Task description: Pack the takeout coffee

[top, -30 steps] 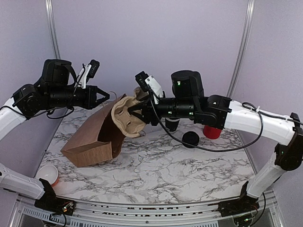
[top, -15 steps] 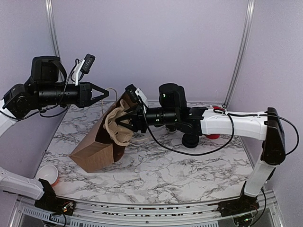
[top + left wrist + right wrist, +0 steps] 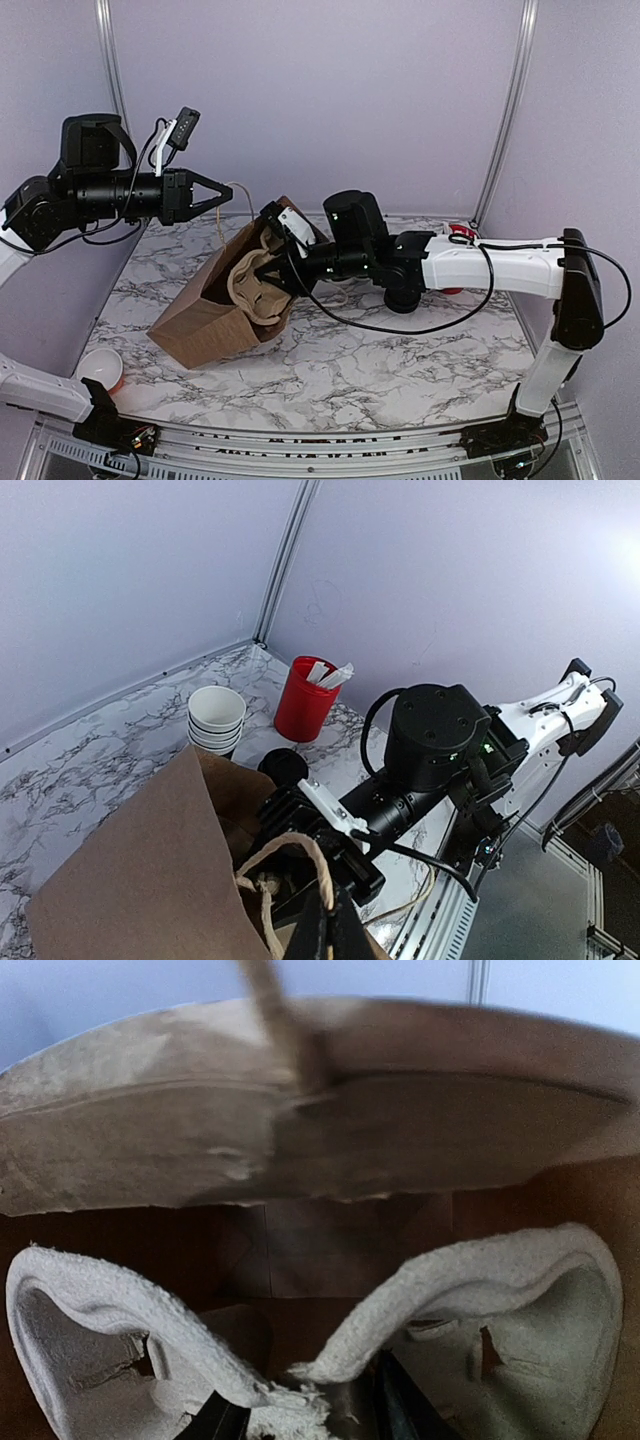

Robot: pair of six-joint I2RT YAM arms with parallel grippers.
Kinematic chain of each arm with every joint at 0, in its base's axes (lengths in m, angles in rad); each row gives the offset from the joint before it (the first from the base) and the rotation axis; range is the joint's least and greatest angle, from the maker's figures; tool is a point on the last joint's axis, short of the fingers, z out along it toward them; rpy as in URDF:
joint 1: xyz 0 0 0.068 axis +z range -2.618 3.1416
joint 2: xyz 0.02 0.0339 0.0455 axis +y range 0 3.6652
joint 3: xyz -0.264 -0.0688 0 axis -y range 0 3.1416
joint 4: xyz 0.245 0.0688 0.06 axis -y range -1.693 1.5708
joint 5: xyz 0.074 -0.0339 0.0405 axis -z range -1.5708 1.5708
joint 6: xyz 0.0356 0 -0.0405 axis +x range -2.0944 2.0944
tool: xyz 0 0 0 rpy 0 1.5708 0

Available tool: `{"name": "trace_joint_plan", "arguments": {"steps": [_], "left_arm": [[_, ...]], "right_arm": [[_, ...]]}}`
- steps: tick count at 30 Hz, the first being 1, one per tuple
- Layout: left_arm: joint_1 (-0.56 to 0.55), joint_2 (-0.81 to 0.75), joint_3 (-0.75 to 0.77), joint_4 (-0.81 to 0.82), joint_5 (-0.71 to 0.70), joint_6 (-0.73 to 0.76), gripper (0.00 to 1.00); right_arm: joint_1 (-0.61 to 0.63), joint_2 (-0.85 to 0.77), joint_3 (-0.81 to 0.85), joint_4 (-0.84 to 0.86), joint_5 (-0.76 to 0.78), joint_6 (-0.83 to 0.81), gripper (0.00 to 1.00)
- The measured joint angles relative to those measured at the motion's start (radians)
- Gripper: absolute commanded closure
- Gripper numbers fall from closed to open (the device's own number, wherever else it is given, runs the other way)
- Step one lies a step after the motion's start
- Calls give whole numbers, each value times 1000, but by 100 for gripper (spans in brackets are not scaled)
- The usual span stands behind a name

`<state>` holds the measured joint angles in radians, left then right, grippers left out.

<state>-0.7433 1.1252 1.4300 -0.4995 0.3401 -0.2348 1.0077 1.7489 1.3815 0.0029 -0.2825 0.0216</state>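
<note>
The takeout coffee, a small black cup with a black lid (image 3: 403, 297), stands on the table behind my right arm, apart from both grippers; it also shows in the left wrist view (image 3: 282, 768). The brown paper bag (image 3: 200, 320) lies tilted with its mouth facing right. My left gripper (image 3: 228, 196) is shut on the bag's twine handle (image 3: 300, 852) and holds it up. My right gripper (image 3: 275, 265) holds a beige pulp cup carrier (image 3: 250, 285) and sits in the bag's mouth. In the right wrist view the carrier (image 3: 470, 1280) is inside the bag (image 3: 400, 1150).
A stack of white-rimmed cups (image 3: 217, 718) and a red cup with white sticks (image 3: 302, 697) stand at the back by the wall. A red and white cup (image 3: 100, 370) stands at the front left corner. My right arm (image 3: 480, 262) spans the table's middle.
My right gripper has pushed the carrier further left and down into the bag. The bag has stayed in about the same place on the table. My left gripper has moved up a little with the handle.
</note>
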Motion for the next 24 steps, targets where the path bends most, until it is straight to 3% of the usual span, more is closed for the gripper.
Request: {"name": "trace_joint_plan", "arguments": {"steps": [9,19,24], "left_arm": [[0,2,-56,98,-14,-61,100],[0,-3,-95,156,-62,-99,100],[0,-18,-106,160,-92,-101,100]], "right_arm": [[38,16,104,-125,129,-37,49],[43,58,203,-238,208,-38,46],[44,87,271,-313,229,-43,40]]}}
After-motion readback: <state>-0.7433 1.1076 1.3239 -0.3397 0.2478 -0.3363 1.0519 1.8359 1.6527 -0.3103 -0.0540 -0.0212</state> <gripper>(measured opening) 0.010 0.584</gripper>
